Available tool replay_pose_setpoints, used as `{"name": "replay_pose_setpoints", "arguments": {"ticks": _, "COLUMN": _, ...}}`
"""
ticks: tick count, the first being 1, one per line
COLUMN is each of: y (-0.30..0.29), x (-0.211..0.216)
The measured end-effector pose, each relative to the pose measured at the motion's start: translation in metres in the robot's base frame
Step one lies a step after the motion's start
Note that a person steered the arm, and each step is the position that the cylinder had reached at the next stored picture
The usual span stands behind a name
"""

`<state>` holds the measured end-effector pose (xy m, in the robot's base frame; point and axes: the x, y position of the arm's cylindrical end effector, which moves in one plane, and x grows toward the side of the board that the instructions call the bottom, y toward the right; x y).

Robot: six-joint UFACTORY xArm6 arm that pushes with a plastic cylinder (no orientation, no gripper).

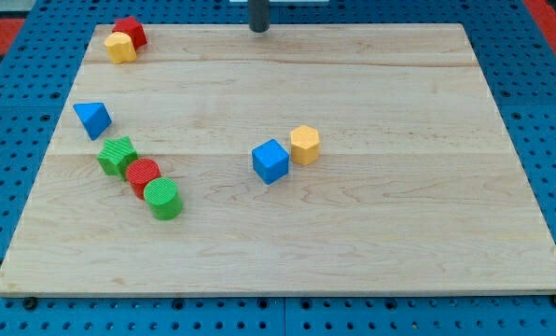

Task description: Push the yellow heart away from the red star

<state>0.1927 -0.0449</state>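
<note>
**A:** What was the setting?

**B:** A pale wooden board [353, 243] lay on a blue pegboard bench [549, 121]. In the board's top-left corner the yellow heart [120, 47] sat touching the red star [130, 32], the heart just to the view's lower left of the star.

**A:** And moving rightward?

**B:** Down the left side came a blue triangle [92, 119], then a green star [117, 155], a red cylinder [143, 175] and a green cylinder [163, 198], those last three packed in a slanting row. Near the middle a blue cube [271, 161] stood just beside a yellow hexagon [305, 145].

**A:** Where was the rod?

**B:** My tip [259, 29] rested at the board's top edge, well apart from the pair and to their right. It is a plain rod, so there was nothing to spread or pinch.

**A:** So what did the push turn on?

**B:** The heart lay far to the tip's left with the star on the near side, so I judged the tip had to get between them or round behind. No containers were there
</note>
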Motion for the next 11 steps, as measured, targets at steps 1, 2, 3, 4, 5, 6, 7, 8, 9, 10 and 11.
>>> {"name": "replay_pose_setpoints", "arguments": {"ticks": 1, "y": -0.041, "x": -0.001}}
{"name": "replay_pose_setpoints", "arguments": {"ticks": 2, "y": -0.064, "x": 0.001}}
{"name": "replay_pose_setpoints", "arguments": {"ticks": 3, "y": -0.111, "x": -0.001}}
{"name": "replay_pose_setpoints", "arguments": {"ticks": 4, "y": -0.173, "x": -0.001}}
{"name": "replay_pose_setpoints", "arguments": {"ticks": 5, "y": -0.215, "x": 0.001}}
{"name": "replay_pose_setpoints", "arguments": {"ticks": 6, "y": -0.24, "x": 0.001}}
{"name": "replay_pose_setpoints", "arguments": {"ticks": 7, "y": -0.257, "x": 0.012}}
{"name": "replay_pose_setpoints", "arguments": {"ticks": 8, "y": -0.225, "x": 0.048}}
{"name": "replay_pose_setpoints", "arguments": {"ticks": 9, "y": -0.208, "x": 0.083}}
{"name": "replay_pose_setpoints", "arguments": {"ticks": 10, "y": -0.182, "x": 0.097}}
{"name": "replay_pose_setpoints", "arguments": {"ticks": 11, "y": -0.164, "x": 0.091}}
